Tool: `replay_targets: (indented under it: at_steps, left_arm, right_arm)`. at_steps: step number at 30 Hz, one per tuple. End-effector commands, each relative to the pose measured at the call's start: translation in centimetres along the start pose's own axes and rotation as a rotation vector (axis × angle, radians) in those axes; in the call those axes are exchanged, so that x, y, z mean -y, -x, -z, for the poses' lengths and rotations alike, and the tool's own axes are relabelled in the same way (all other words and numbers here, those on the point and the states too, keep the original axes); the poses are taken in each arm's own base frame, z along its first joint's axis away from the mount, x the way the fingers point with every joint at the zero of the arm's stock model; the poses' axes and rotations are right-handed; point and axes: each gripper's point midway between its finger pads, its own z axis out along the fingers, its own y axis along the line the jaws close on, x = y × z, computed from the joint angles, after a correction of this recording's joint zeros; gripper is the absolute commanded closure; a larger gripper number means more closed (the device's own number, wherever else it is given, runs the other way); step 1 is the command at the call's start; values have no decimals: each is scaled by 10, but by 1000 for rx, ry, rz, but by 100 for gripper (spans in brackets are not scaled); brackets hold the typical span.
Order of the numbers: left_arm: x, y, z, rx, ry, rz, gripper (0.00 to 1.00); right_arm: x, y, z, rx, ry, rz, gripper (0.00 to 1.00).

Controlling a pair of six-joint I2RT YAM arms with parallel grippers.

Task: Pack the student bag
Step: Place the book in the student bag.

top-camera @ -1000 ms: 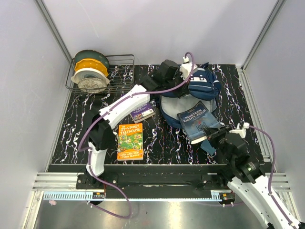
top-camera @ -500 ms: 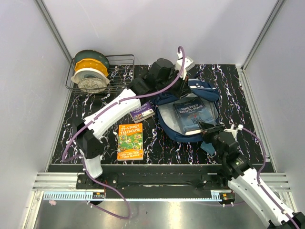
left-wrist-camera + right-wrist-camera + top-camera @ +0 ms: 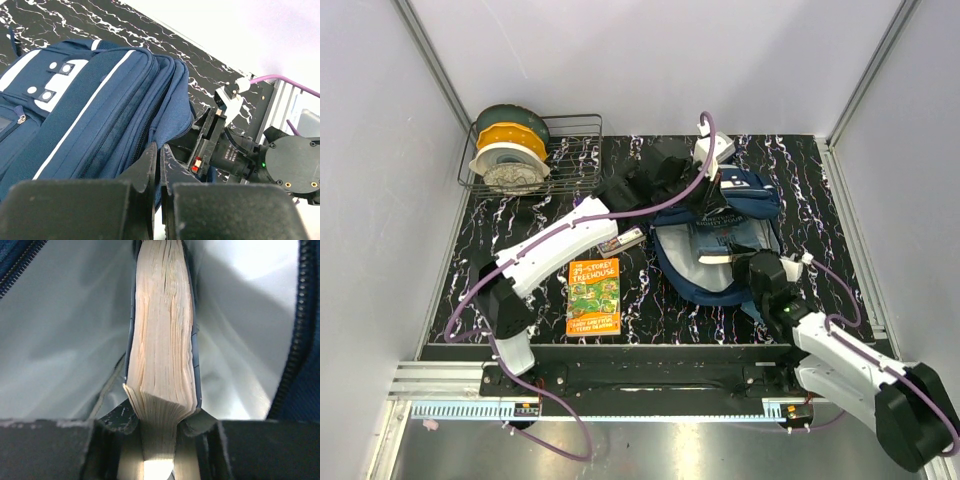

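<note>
Top view: found the student bag (image 3: pixel 678 262) lying on the black marbled table (image 3: pixel 650 300), right of centre toward the far edge, mouth open toward the near edge. Noted the left gripper (image 3: pixel 708 195) at the bag's far upper rim and the right gripper (image 3: pixel 735 262) at the mouth, grasping a blue-covered book (image 3: pixel 720 232) partly inside. Recorded an orange Treehouse book (image 3: pixel 593 296) flat near the near edge, a small purple book (image 3: pixel 623 240) just beyond it, and a wire rack (image 3: pixel 575 140) in the far left corner.

Left wrist view: confirmed jaws clenched on the bag's navy edge fabric.

Right wrist view: confirmed jaws clamped on the book's covers, page edge upright between pale lining (image 3: pixel 60 330), zip (image 3: pixel 300 340) at right
</note>
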Motion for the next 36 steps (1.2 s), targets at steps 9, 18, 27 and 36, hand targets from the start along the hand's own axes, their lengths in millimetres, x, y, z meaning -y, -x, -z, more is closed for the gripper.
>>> replay_targets:
  at_steps: [9, 18, 27, 36]
  left_arm:
    - [36, 84, 61, 258, -50, -113, 100]
    - [58, 86, 72, 255, -158, -138, 100]
    - [56, 88, 73, 276, -151, -155, 100]
    - [38, 80, 64, 254, -82, -139, 100]
  right_arm:
    - [-137, -6, -1, 10, 348, -90, 100]
    - [-120, -11, -36, 37, 216, -59, 100]
    - [-101, -28, -73, 33, 204, -22, 100]
    - [-74, -49, -80, -71, 185, 45, 32]
